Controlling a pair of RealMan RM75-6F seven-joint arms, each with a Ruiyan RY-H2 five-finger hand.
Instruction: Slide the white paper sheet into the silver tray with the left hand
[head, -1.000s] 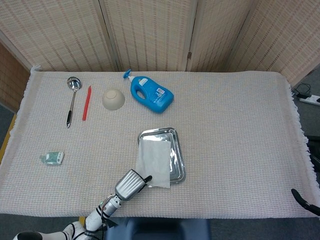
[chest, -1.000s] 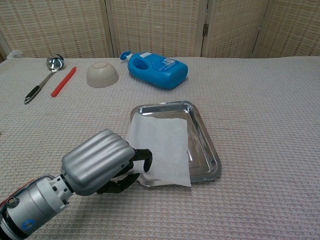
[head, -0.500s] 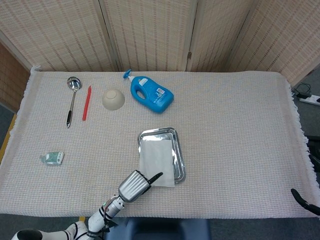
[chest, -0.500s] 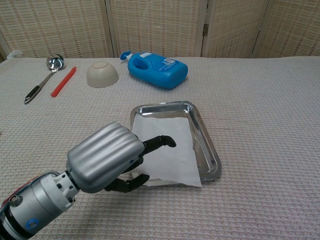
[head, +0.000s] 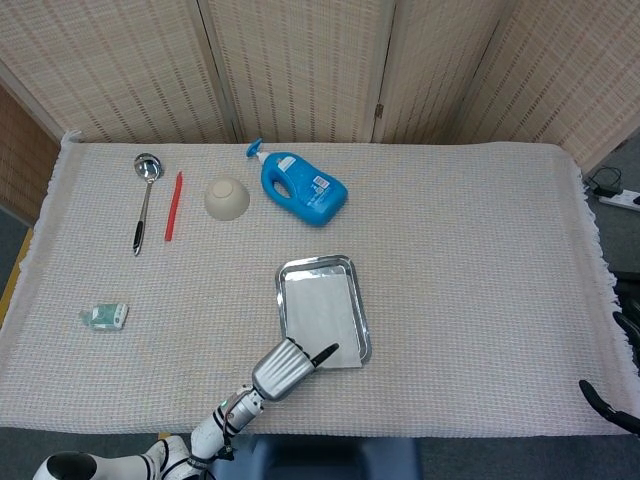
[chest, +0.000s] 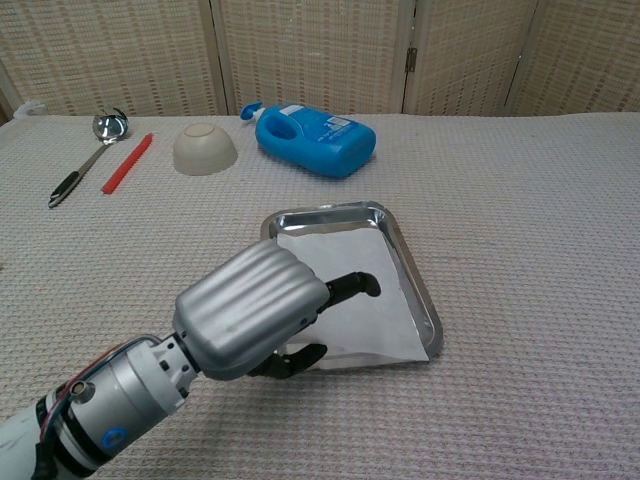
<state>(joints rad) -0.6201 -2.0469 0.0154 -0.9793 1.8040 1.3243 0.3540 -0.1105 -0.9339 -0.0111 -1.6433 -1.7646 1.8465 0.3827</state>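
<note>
The white paper sheet (head: 320, 308) (chest: 345, 255) lies inside the silver tray (head: 315, 262) (chest: 415, 270), at the middle of the table near the front edge. The sheet's near corner reaches over the tray's front right rim. My left hand (head: 288, 367) (chest: 250, 310) hovers over the tray's near end. One dark fingertip (chest: 368, 284) stretches out and presses on the paper, and the thumb sits lower by the near rim. A dark curved piece of my right hand (head: 603, 404) shows at the table's front right corner; how its fingers lie is hidden.
A blue detergent bottle (head: 305, 190), a beige bowl (head: 227, 198), a red pen (head: 174, 205) and a steel ladle (head: 143, 200) line the back left. A small green packet (head: 104, 316) lies at the left. Woven screens stand behind the table.
My left hand has moved forward and right, pushing the paper from half off the tray's near left edge to lying inside it. One finger has uncurled onto the sheet.
</note>
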